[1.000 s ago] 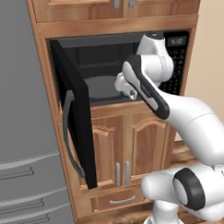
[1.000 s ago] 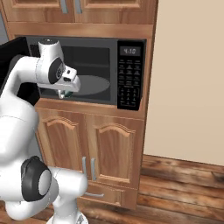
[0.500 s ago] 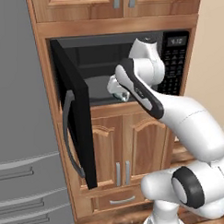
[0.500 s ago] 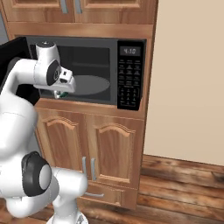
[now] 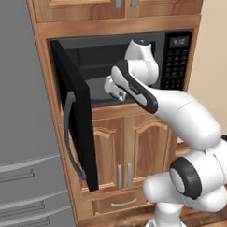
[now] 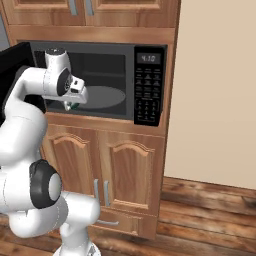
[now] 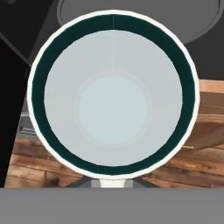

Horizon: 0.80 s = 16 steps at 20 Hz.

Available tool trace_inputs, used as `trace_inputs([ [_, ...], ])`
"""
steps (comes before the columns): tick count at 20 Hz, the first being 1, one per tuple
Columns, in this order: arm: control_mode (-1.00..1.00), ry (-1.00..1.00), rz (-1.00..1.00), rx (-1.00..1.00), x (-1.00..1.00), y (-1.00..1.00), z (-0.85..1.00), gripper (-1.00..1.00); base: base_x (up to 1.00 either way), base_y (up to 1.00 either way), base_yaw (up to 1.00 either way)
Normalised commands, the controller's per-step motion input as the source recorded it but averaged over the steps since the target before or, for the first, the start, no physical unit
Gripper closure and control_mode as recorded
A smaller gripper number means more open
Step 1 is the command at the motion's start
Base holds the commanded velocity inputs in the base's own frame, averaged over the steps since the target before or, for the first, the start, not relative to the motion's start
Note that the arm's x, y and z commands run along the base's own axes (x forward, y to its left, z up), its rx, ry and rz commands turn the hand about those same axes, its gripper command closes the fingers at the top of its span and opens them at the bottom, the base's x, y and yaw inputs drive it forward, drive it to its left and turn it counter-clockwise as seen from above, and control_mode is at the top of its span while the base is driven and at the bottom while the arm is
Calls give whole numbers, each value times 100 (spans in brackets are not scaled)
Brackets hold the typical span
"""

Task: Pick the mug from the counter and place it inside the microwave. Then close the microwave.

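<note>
At the mouth of the large black built-in microwave (image 5: pixel 132 63) the robot's hand (image 5: pixel 115 89) is hard to read: from the left base camera its fingers are tucked behind the white wrist, and from the right base camera the hand (image 6: pixel 75 100) shows as a small white block with a sliver of green under it. The small white cylindrical mug with a teal-green inner wall (image 7: pixel 113 94) looms large in the hand camera, seen straight down its mouth; its pale bottom holds nothing. Its handle is hidden, and below its rim a flat grey band fills the bottom of that picture, so the fingertips themselves cannot be made out. The hand is clamped on the mug (the rim sits right against the camera).

The mug hangs just in front of the microwave's open cavity, above the wooden ledge (image 7: pixel 210 113) at the front. Beyond its rim lies the round grey turntable plate (image 6: pixel 100 96), bare. The dark door with the long grey handle (image 5: pixel 76 131) stands swung wide to the left, partly covering the grey refrigerator (image 5: pixel 19 115). Brown wooden cabinet doors (image 6: pixel 107 170) sit below.
</note>
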Motion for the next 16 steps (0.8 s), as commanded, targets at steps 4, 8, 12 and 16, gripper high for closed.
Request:
trace_inputs([
  [4, -100, 0, 0, 0, 48, 0, -12, 100, 0, 0, 0],
  [8, -100, -1, 0, -1, 40, 0, -6, 100, 0, 0, 0],
  [12, -100, 0, 0, 0, 28, 0, -7, 100, 0, 0, 0],
  [16, -100, 0, 0, -2, 24, 0, -13, 100, 0, 0, 0],
])
